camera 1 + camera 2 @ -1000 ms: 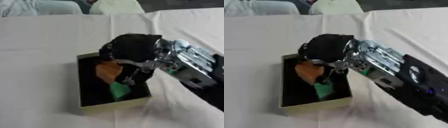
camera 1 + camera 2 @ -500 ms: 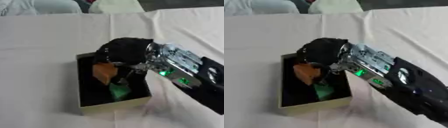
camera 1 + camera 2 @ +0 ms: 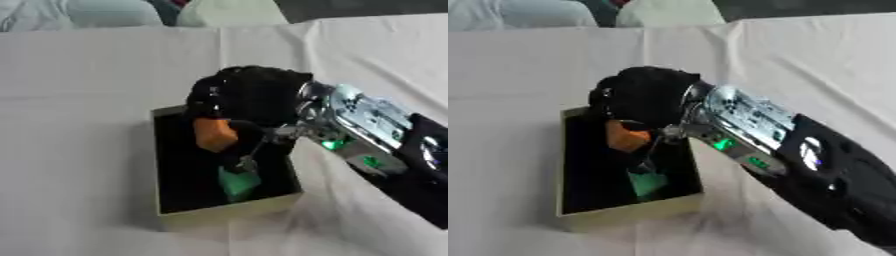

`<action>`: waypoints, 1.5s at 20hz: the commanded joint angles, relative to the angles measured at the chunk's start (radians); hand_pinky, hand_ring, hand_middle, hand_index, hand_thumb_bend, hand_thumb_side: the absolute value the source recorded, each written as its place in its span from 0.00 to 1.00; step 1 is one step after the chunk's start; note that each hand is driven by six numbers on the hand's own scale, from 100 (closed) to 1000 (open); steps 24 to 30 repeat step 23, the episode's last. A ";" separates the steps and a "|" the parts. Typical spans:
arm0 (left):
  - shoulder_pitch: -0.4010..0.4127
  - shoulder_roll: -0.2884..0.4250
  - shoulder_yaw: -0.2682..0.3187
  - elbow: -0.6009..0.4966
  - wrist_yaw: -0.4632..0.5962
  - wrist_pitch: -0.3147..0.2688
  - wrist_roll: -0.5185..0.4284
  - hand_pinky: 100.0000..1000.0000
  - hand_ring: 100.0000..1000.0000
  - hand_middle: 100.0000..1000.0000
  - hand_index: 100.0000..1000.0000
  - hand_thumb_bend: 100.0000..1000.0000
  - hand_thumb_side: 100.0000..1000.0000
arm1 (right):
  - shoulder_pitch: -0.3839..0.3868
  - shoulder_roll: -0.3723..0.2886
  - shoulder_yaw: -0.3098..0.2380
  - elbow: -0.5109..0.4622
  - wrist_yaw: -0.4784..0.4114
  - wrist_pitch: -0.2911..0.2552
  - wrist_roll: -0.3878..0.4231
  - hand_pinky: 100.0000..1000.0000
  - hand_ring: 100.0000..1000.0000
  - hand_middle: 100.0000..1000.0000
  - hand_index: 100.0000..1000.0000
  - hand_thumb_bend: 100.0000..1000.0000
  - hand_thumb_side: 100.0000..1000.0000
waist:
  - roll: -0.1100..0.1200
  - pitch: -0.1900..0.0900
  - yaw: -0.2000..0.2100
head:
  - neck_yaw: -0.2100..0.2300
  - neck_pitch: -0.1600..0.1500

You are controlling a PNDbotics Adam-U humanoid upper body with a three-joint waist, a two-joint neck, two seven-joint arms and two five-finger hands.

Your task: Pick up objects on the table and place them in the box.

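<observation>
**Q:** What does the right hand (image 3: 249,97) hold, and why is it poised where it is?

**A:** The right hand reaches in from the right and hangs over the box (image 3: 229,211), its fingers curled down around an orange object (image 3: 213,134). The object is inside the box's outline, toward the far end, so the pose reads as a placing step: the piece is brought over the dark interior before the fingers let go. Whether the orange object already rests on the box floor or hangs just above it cannot be told.

**Q:** What else lies in the box?

**A:** A green object (image 3: 237,181) sits on the dark floor toward the near end, just below the hand's lowest fingers and close to the orange piece. It appears already delivered.

**Q:** What surrounds the box, and what could obstruct the move?

**A:** The box stands on a desk (image 3: 79,100) covered by a white cloth. No other loose objects show on the cloth in either view. The forearm (image 3: 745,125), silver with green lights, crosses the box's right wall; in judgement, that wall and the green object beneath are the only things the fingers must clear on withdrawal. The left hand appears in neither view.
</observation>
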 commanded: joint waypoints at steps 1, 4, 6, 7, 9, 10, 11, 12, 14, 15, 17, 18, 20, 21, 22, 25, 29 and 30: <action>-0.009 0.010 0.004 -0.015 0.004 -0.001 -0.003 0.94 0.64 0.67 0.81 0.39 0.79 | -0.011 -0.029 -0.035 -0.055 -0.018 0.014 -0.010 0.80 0.90 0.80 0.89 0.36 0.17 | 0.000 -0.021 0.002 | 0.002 -0.009; -0.008 0.011 0.005 -0.015 0.004 -0.002 -0.002 0.93 0.64 0.67 0.81 0.39 0.79 | -0.013 -0.046 -0.069 -0.112 -0.044 0.038 -0.015 0.79 0.86 0.77 0.88 0.30 0.13 | 0.000 -0.024 0.003 | 0.004 -0.011; -0.007 0.014 0.006 -0.015 0.004 -0.003 -0.001 0.93 0.64 0.67 0.81 0.39 0.78 | -0.014 -0.059 -0.099 -0.136 -0.070 0.054 -0.029 0.77 0.82 0.74 0.87 0.23 0.08 | 0.000 -0.027 0.002 | 0.006 -0.009; -0.007 0.015 0.006 -0.015 0.004 -0.003 -0.001 0.93 0.64 0.67 0.81 0.39 0.78 | -0.016 -0.065 -0.115 -0.140 -0.084 0.060 -0.041 0.77 0.80 0.72 0.86 0.17 0.06 | 0.001 -0.028 0.001 | 0.007 -0.008; -0.005 0.018 0.008 -0.015 0.004 -0.004 0.001 0.93 0.64 0.67 0.81 0.39 0.78 | -0.016 -0.078 -0.152 -0.142 -0.114 0.072 -0.070 0.77 0.78 0.71 0.86 0.14 0.01 | 0.002 -0.032 -0.001 | 0.011 -0.004; -0.004 0.019 0.009 -0.015 0.003 -0.005 0.002 0.93 0.64 0.67 0.81 0.39 0.78 | -0.016 -0.086 -0.175 -0.143 -0.129 0.079 -0.085 0.77 0.78 0.71 0.86 0.13 0.00 | 0.003 -0.033 -0.003 | 0.014 -0.002; -0.003 0.020 0.009 -0.015 0.003 -0.006 0.003 0.93 0.64 0.67 0.81 0.39 0.78 | -0.014 -0.094 -0.198 -0.143 -0.145 0.083 -0.100 0.77 0.76 0.69 0.85 0.09 0.00 | 0.004 -0.035 -0.003 | 0.017 -0.001; -0.002 0.021 0.010 -0.015 0.003 -0.006 0.004 0.93 0.64 0.67 0.81 0.39 0.78 | -0.012 -0.102 -0.222 -0.143 -0.161 0.086 -0.116 0.77 0.76 0.68 0.85 0.09 0.00 | 0.004 -0.036 -0.005 | 0.021 0.001; -0.001 0.023 0.011 -0.015 0.002 -0.007 0.005 0.93 0.65 0.67 0.81 0.39 0.78 | -0.004 -0.123 -0.275 -0.143 -0.193 0.082 -0.149 0.77 0.75 0.67 0.84 0.05 0.00 | 0.006 -0.039 -0.007 | 0.030 0.005; 0.000 0.024 0.012 -0.015 0.001 -0.008 0.006 0.93 0.65 0.67 0.81 0.39 0.78 | 0.001 -0.135 -0.299 -0.143 -0.209 0.078 -0.164 0.77 0.74 0.67 0.84 0.01 0.00 | 0.006 -0.040 -0.008 | 0.034 0.007; 0.002 0.027 0.014 -0.015 0.000 -0.009 0.008 0.93 0.65 0.67 0.81 0.39 0.78 | 0.016 -0.159 -0.351 -0.143 -0.241 0.073 -0.196 0.77 0.73 0.67 0.83 0.00 0.00 | 0.008 -0.043 -0.011 | 0.044 0.010; 0.002 0.028 0.014 -0.015 0.000 -0.010 0.008 0.93 0.65 0.67 0.81 0.39 0.78 | 0.025 -0.171 -0.377 -0.143 -0.257 0.071 -0.212 0.77 0.73 0.66 0.83 0.00 0.00 | 0.009 -0.044 -0.012 | 0.048 0.011; 0.004 0.031 0.016 -0.015 -0.002 -0.012 0.011 0.93 0.65 0.67 0.81 0.39 0.77 | 0.046 -0.191 -0.428 -0.143 -0.288 0.069 -0.243 0.77 0.72 0.65 0.82 0.00 0.00 | 0.012 -0.046 -0.015 | 0.057 0.012; 0.005 0.034 0.018 -0.015 -0.003 -0.014 0.012 0.93 0.65 0.67 0.81 0.39 0.77 | 0.060 -0.197 -0.453 -0.143 -0.304 0.076 -0.259 0.77 0.71 0.65 0.81 0.00 0.00 | 0.014 -0.047 -0.017 | 0.062 0.013; 0.006 0.036 0.020 -0.015 -0.004 -0.016 0.014 0.93 0.65 0.67 0.81 0.39 0.77 | 0.074 -0.202 -0.479 -0.143 -0.319 0.085 -0.275 0.77 0.70 0.64 0.81 0.00 0.02 | 0.015 -0.048 -0.019 | 0.067 0.014; 0.006 0.038 0.021 -0.015 -0.005 -0.017 0.016 0.93 0.65 0.67 0.81 0.40 0.77 | 0.086 -0.207 -0.505 -0.143 -0.336 0.089 -0.291 0.77 0.69 0.64 0.81 0.00 0.12 | 0.016 -0.048 -0.021 | 0.070 0.015; 0.006 0.038 0.021 -0.015 -0.005 -0.017 0.016 0.93 0.65 0.67 0.81 0.40 0.77 | 0.086 -0.207 -0.505 -0.143 -0.336 0.089 -0.291 0.77 0.69 0.64 0.81 0.00 0.12 | 0.016 -0.048 -0.021 | 0.070 0.015; 0.006 0.038 0.021 -0.015 -0.005 -0.017 0.016 0.93 0.65 0.67 0.81 0.40 0.77 | 0.086 -0.207 -0.505 -0.143 -0.336 0.089 -0.291 0.77 0.69 0.64 0.81 0.00 0.12 | 0.016 -0.048 -0.021 | 0.070 0.015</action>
